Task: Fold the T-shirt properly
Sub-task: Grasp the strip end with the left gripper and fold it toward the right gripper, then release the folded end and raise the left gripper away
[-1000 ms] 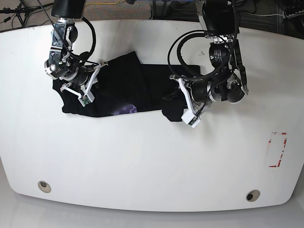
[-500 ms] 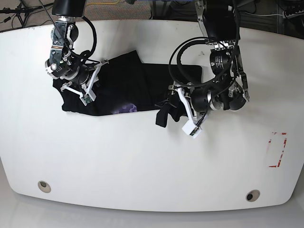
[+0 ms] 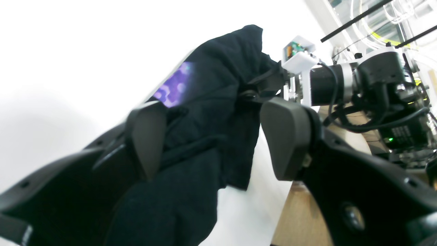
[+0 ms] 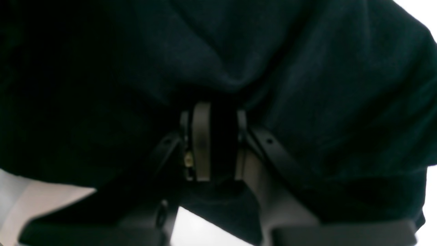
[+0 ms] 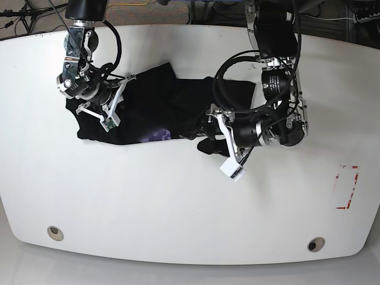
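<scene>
The black T-shirt (image 5: 160,104) lies bunched across the back middle of the white table (image 5: 178,202), with a strip of purple print (image 5: 157,136) at its front edge. My right gripper (image 5: 119,98) is shut on a fold of the shirt's left part; in the right wrist view its fingers (image 4: 201,143) pinch dark cloth (image 4: 307,85). My left gripper (image 5: 205,133) sits at the shirt's right part. In the left wrist view its fingers (image 3: 286,136) stand wide apart, with shirt cloth (image 3: 211,112) bunched between them against the left pad. The print (image 3: 174,87) shows beyond.
A red-marked rectangle (image 5: 347,187) is on the table's right side. Two round holes (image 5: 54,233) (image 5: 316,244) sit near the front edge. Cables and stands lie behind the table's back edge. The right arm (image 3: 341,89) shows in the left wrist view.
My left gripper has moved forward and a little toward the middle, and the shirt cloth at its fingers has shifted. The right gripper has stayed almost in place, still on the cloth.
</scene>
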You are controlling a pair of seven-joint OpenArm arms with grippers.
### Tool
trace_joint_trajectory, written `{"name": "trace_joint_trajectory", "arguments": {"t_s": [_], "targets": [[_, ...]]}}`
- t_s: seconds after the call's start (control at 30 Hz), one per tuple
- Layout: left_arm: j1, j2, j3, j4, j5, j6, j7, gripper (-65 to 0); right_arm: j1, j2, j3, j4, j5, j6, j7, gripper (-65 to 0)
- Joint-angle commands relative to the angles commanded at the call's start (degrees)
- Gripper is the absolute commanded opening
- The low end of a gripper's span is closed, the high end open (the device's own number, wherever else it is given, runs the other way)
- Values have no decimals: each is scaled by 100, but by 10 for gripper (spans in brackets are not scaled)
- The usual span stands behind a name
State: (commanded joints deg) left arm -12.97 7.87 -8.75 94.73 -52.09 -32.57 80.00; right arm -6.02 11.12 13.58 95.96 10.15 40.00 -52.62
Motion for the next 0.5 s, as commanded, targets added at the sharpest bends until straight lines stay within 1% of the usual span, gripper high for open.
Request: {"name": "trace_joint_trajectory", "arguments": {"t_s": [0.13,0.2,0.3,0.33,0.4,0.43,0.5], "targets": [[0,-44,-316,0,53,0,0,-217,-9,-123,26,0,-35,0,0,-556],[9,-167,-369,0,149,9,-22,-217,-9,-123,26,44,-18,0,0,-556],[35,-554,-334,0,431,9,-154,-217,-26,-132,26,255,-35,0,-9,-556],[35,-774,-343,0,563,9,-171,-217,-70,-141,18,369,-35,0,-9,-556],[53,-1055,-352,0,668,9,-224,-217,-88,-141,18,527,-35,0,-53,-556],[114,-1327,-369,0,703,0,-286,-217,-79,-141,18,659,-35,0,-141,-552],[255,-1679,-422,0,668,0,-365,-217,-70,-141,18,791,0,0,-237,-550]]}}
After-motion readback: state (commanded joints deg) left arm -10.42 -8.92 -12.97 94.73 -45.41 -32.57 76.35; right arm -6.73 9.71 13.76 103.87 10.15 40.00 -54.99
